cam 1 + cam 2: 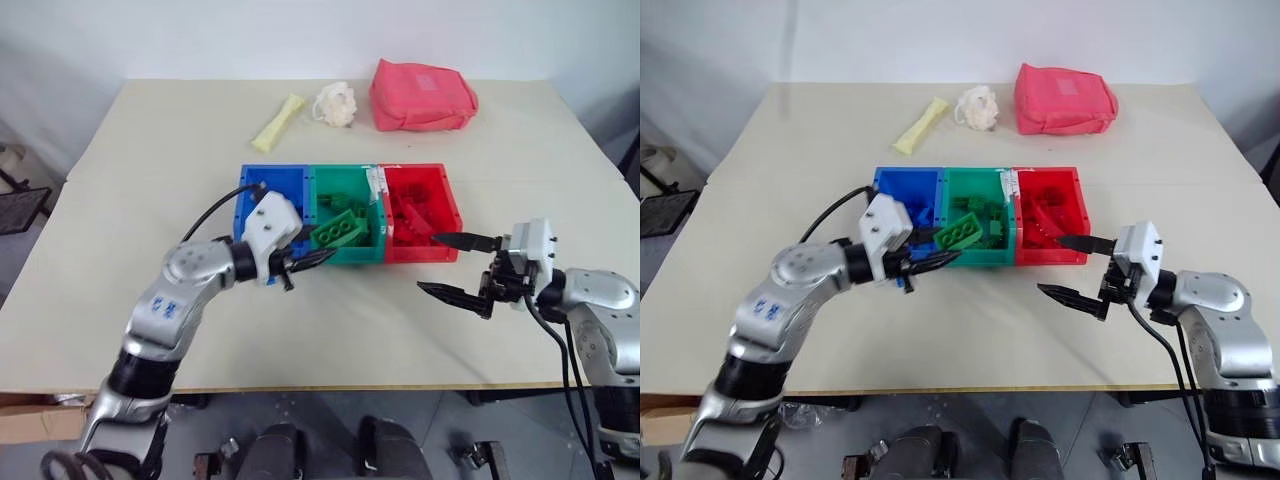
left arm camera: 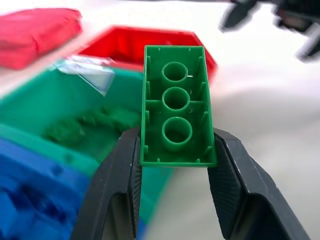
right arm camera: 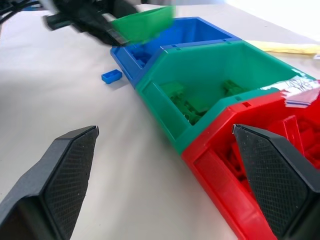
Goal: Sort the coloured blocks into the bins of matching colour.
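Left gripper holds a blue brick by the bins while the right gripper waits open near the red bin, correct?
Not quite: the brick in the left gripper is green, as the left wrist view shows. The right gripper does wait open near the red bin.

Mid-frame, three joined bins (image 1: 345,215) sit on the table (image 1: 150,300), bricks (image 1: 345,212) inside. Behind them, upper frame, a pouch (image 1: 422,96) lies right of a puff (image 1: 336,104) and stick (image 1: 277,122).

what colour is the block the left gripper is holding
Green. The block sits clamped between the left gripper's fingers, best seen in the left wrist view.
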Tool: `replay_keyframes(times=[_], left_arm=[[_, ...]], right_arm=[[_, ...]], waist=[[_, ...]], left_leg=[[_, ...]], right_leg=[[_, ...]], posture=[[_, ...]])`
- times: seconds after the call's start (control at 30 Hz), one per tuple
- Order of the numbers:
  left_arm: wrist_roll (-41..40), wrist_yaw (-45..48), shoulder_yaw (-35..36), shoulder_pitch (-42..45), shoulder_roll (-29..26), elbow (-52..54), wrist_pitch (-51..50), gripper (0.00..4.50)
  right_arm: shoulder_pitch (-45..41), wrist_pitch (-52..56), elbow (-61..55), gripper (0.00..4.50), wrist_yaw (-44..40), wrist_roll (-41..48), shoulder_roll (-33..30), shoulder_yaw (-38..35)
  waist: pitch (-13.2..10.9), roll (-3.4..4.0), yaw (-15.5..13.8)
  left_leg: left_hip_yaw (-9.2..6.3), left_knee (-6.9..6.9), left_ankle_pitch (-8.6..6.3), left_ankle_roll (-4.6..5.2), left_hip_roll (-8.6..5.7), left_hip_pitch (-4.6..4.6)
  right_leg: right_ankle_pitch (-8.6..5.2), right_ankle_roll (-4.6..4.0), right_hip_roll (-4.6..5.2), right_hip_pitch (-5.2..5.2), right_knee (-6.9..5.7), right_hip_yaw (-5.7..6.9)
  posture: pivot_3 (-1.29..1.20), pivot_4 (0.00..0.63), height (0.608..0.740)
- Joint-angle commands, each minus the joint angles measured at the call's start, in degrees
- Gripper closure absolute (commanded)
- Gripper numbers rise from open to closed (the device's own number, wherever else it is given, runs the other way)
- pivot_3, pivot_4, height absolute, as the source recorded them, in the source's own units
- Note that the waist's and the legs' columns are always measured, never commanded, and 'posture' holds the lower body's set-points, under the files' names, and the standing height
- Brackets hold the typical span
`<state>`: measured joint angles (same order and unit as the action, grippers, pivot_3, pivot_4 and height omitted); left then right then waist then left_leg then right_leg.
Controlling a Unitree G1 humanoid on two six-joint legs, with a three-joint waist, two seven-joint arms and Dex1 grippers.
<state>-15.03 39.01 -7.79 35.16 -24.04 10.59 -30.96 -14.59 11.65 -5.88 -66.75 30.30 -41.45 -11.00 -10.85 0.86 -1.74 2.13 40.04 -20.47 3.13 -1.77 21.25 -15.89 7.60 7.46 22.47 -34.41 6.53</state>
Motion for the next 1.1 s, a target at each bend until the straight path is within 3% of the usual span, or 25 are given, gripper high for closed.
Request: replay_keyframes(times=[0.03, 0.07, 0.2, 0.37, 0.63, 0.77, 0.93, 1.1], left_arm=[[4.01, -3.1, -1.63, 6.88, 4.18, -10.05, 5.45, 3.03], [5.12, -3.48, -2.12, 8.59, 5.1, -13.22, 6.6, 3.03], [8.92, -3.58, -4.2, 14.93, 7.78, -24.66, 11.18, 1.7], [8.47, -1.55, -3.19, 15.1, 8.56, -25.14, 13.9, 0.12], [2.63, 6.82, 2.0, 7.52, 0.45, -13.33, 11.34, 0.05], [-2.28, 14.14, 7.79, -2.8, -11.86, -2.27, 6.35, 0.05], [-7.39, 17.45, 17.44, -16.62, -21.64, 6.52, 1.0, 0.05], [-9.93, 19.08, 26.62, -32.96, -25.58, 11.81, 0.34, 0.05]], right_arm=[[1.37, 0.24, -4.12, 0.0, 1.74, 1.34, -0.37, -2.14], [1.77, 0.36, -4.66, 0.0, 2.1, 1.43, -0.35, -2.25], [4.06, 0.69, -6.78, 0.0, 3.51, 1.84, -0.47, -3.27], [5.96, 0.94, -7.94, 0.0, 4.31, 2.18, -0.8, -4.08], [3.69, 1.11, -5.84, 0.0, 2.84, 1.98, -0.91, -2.72], [1.2, 0.65, -2.82, 0.0, 0.0, 1.24, -1.69, -0.88], [-0.65, -0.5, -0.06, 0.0, -3.99, 1.04, -2.4, 0.61], [-1.98, -2.15, 2.84, 0.0, -9.39, 0.38, -3.75, 2.37]], waist=[[-0.01, -0.02, -0.33], [-0.01, -0.02, -0.44], [-0.01, -0.02, -0.81], [-0.02, -0.03, -0.94], [-0.01, -0.02, -0.31], [-0.01, -0.02, 0.83], [-0.02, -0.02, 0.42], [-0.03, 0.0, 0.2]], left_leg=[[0.01, 0.01, 0.02, 0.03, -0.05, 0.0], [0.04, 0.01, 0.02, 0.04, -0.06, 0.01], [0.07, -0.01, 0.03, 0.05, -0.09, 0.01], [0.09, -0.02, 0.03, 0.06, -0.08, 0.03], [0.05, -0.02, 0.03, 0.06, -0.03, 0.02], [0.03, -0.08, 0.02, 0.04, 0.01, -0.03], [-0.07, 0.0, 0.02, 0.03, 0.01, 0.0], [-0.16, -0.12, -0.01, -0.01, 0.03, 0.0]], right_leg=[[0.01, 0.02, 0.03, 0.0, 0.0, 0.01], [0.02, 0.05, 0.03, 0.0, 0.01, 0.01], [0.04, 0.08, 0.03, 0.01, 0.02, 0.02], [0.04, 0.08, 0.04, 0.04, 0.04, 0.02], [0.04, 0.07, 0.02, 0.05, 0.02, 0.01], [0.03, 0.06, 0.01, 0.06, 0.02, -0.03], [0.02, 0.03, 0.11, -0.03, 0.07, -0.19], [0.01, 0.02, 0.14, -0.04, 0.26, -0.37]], posture=[[0.0, 0.15, 0.74], [0.0, 0.15, 0.74], [0.0, 0.15, 0.74], [0.0, 0.15, 0.74], [0.0, 0.15, 0.74], [0.0, 0.15, 0.74], [0.0, 0.15, 0.74], [0.0, 0.15, 0.74]])
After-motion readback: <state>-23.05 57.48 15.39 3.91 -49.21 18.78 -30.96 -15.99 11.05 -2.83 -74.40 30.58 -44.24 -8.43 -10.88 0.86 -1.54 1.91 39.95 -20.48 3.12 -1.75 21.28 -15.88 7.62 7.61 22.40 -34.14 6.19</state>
